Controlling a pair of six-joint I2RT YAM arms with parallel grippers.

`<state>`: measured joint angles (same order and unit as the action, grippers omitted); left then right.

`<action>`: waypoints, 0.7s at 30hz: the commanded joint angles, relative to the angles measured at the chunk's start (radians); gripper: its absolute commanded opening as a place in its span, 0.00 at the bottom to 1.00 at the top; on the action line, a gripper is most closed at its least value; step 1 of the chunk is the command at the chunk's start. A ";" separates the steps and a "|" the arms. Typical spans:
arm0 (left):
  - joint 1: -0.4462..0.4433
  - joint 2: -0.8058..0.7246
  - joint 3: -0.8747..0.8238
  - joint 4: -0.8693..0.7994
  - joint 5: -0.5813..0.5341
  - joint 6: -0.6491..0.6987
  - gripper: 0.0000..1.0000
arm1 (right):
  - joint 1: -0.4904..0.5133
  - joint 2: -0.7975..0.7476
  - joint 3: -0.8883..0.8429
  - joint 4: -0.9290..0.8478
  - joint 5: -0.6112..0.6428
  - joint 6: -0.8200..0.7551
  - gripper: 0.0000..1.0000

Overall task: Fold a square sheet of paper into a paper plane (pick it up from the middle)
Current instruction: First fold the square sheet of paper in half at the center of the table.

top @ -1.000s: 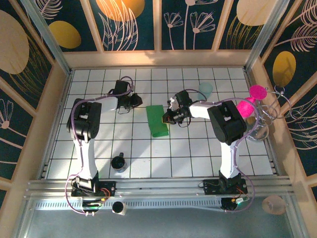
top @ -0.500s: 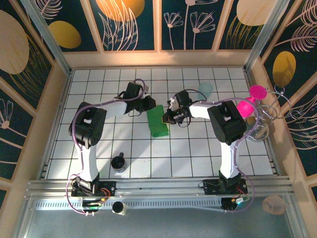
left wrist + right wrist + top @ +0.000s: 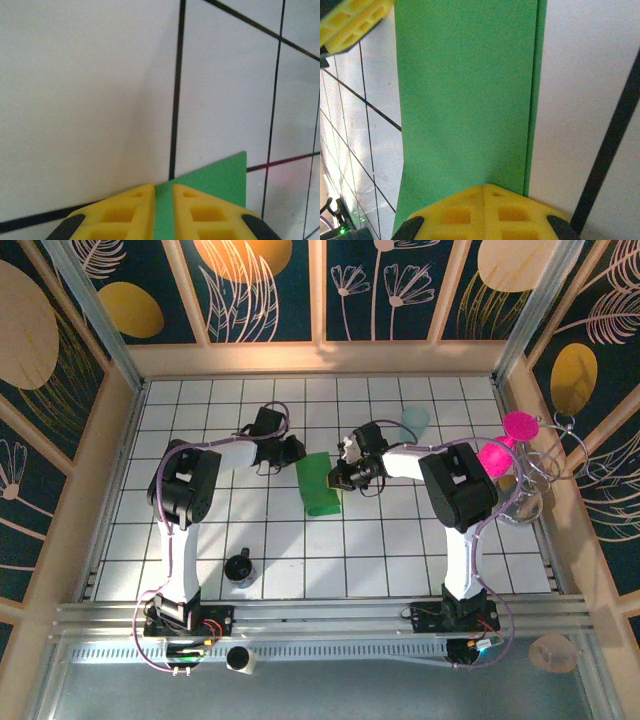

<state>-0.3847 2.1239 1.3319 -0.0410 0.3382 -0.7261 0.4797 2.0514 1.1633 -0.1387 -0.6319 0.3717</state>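
- The right gripper [image 3: 484, 187] is closed: its two yellow fingers [image 3: 452, 212] are pressed together and no gap shows between them.
- The green paper [image 3: 465, 100] begins directly at these fingertips and runs straight away from them, flat on the white table [image 3: 580, 90]. I cannot tell whether the tips pinch the edge of the paper or only touch it.
- Just beside the fingertips, along one long edge of the paper, a lower layer shows as a thin strip, so the paper is folded double.
- At the far end of the paper from the right gripper, a yellow finger of the left gripper [image 3: 297, 451] stands just beside one corner.
- In the left wrist view, the fingers [image 3: 120, 212] of the left gripper are almost together, with a narrow slit between them, and green shows in this slit. I cannot tell whether they pinch the paper or only stand over it.
- A corner of the paper sticks out just beyond one of these fingers. Ahead of it is bare table with black grid lines.
- From above, the paper lies between the two grippers: the left one is at its far corner and the right one at the middle of the opposite long edge.
- A pale teal cup [image 3: 415, 420] stands beyond the right gripper, well apart from the paper.
- A small black cup [image 3: 239, 568] stands on the near side of the left gripper, also well apart.
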 commanded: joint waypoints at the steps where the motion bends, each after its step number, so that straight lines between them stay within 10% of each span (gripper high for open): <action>1: 0.067 0.026 0.042 -0.064 -0.108 0.026 0.19 | 0.002 0.141 -0.083 -0.190 0.298 -0.034 0.00; 21: -0.159 -0.349 -0.394 0.163 0.102 -0.178 0.16 | 0.002 0.136 -0.087 -0.176 0.282 -0.026 0.00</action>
<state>-0.5312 1.7733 0.9852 0.0788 0.4053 -0.8368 0.4801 2.0502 1.1629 -0.1387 -0.6304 0.3721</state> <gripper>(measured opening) 0.166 0.054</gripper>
